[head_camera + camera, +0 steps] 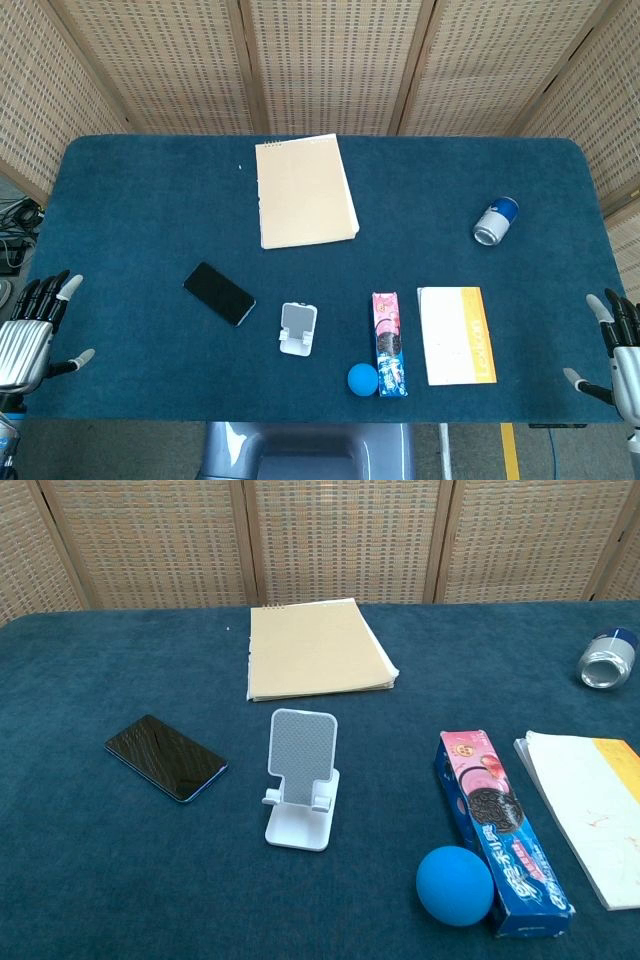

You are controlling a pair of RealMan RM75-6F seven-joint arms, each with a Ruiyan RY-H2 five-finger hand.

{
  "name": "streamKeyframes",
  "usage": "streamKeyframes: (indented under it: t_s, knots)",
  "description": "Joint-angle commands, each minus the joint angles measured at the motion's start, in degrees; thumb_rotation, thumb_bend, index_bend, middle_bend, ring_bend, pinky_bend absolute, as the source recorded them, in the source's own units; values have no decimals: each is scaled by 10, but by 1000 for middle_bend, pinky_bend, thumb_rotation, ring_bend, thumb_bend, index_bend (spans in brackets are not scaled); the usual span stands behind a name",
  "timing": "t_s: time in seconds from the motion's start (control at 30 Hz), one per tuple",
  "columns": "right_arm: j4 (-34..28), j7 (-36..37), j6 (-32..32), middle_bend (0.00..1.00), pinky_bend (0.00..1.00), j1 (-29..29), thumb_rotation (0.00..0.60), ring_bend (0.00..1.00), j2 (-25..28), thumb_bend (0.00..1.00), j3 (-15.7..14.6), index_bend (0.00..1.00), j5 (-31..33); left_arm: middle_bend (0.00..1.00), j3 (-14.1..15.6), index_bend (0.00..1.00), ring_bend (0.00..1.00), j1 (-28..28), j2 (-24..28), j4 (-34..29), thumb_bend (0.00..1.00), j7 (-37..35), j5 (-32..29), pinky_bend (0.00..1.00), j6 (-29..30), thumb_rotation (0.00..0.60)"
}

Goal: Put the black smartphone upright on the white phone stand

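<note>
The black smartphone [219, 293] [166, 757] lies flat, screen up, on the blue table, left of centre. To its right the white phone stand [298, 328] [300, 777] stands upright with nothing on it. My left hand [33, 332] hovers at the table's near left corner, well apart from the phone, fingers spread and holding nothing. Over at the near right edge my right hand [620, 355] also has its fingers apart and holds nothing. Neither hand shows in the chest view.
A tan notebook [304, 190] [318, 647] lies at the back centre. A blue ball [363, 379] [455, 884] and a pink cookie box [389, 343] [499, 828] sit right of the stand. A white-yellow booklet [456, 334] [590, 808] and a tipped can [496, 221] [607, 660] are further right.
</note>
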Motion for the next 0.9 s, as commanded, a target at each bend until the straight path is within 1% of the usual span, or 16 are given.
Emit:
streamKeyframes:
  t_s: [0.03,0.2,0.3,0.33,0.47,0.53,0.57,0.6,0.63,0.67,0.7,0.73,0.8,0.83,0.9]
  knots:
    - [1,3,1,0,0,-1,600,0,0,0,-1,4,0,0,-4,0,0,2,-1,3,0,-2,3,0,-4,600]
    - [0,11,4,0,0,-3,600,0,3,0,-1,4,-1,0,-15,0,0,-5,-8,7,0,13,8,0,-18,600]
    - [1,14,0,0,0,-2,600,0,4,0,-1,5,0,0,-29,0,0,-39,-24,32,0,34,31,0,-52,600]
    - [1,13,-3,0,0,-1,600,0,4,0,0,6,2,0,-32,0,0,-56,-28,40,0,38,41,0,-71,600]
    - [0,6,-13,0,0,4,600,0,2,0,4,7,13,0,-50,0,0,-136,-46,81,0,21,69,0,-168,600]
    - [-1,1,-19,0,0,6,600,0,0,0,6,9,19,0,-60,0,0,-173,-64,115,0,22,74,2,-214,600]
    - [-1,-2,-22,0,0,7,600,0,-1,0,6,9,22,0,-64,0,5,-200,-81,143,0,23,82,12,-244,600]
    - [0,-3,-24,0,0,8,600,0,-2,0,7,10,24,3,-65,0,31,-208,-88,154,0,18,85,42,-251,600]
    - [0,-5,-26,0,0,9,600,0,-3,0,8,11,26,15,-66,0,58,-226,-104,181,0,4,96,70,-266,600]
    - [1,-6,-27,0,0,9,600,0,-3,0,8,12,28,47,-65,10,112,-235,-112,194,0,-6,100,123,-272,600]
    - [1,-8,-29,0,0,10,600,0,-4,0,10,12,33,85,-63,31,159,-250,-128,220,0,-25,110,169,-283,600]
    - [1,-9,-32,0,0,11,600,0,-4,0,11,13,36,139,-61,73,210,-261,-139,239,0,-38,118,220,-289,600]
    - [2,-7,-37,0,0,12,600,0,-4,0,12,13,42,215,-59,159,278,-277,-160,270,0,-63,128,285,-296,600]
    - [2,-7,-39,0,0,13,600,0,-4,0,13,13,44,246,-57,196,304,-285,-170,286,0,-75,132,302,-298,600]
    - [3,-6,-44,0,0,14,600,0,-4,0,15,13,51,272,-50,230,325,-303,-188,318,0,-89,139,317,-317,600]
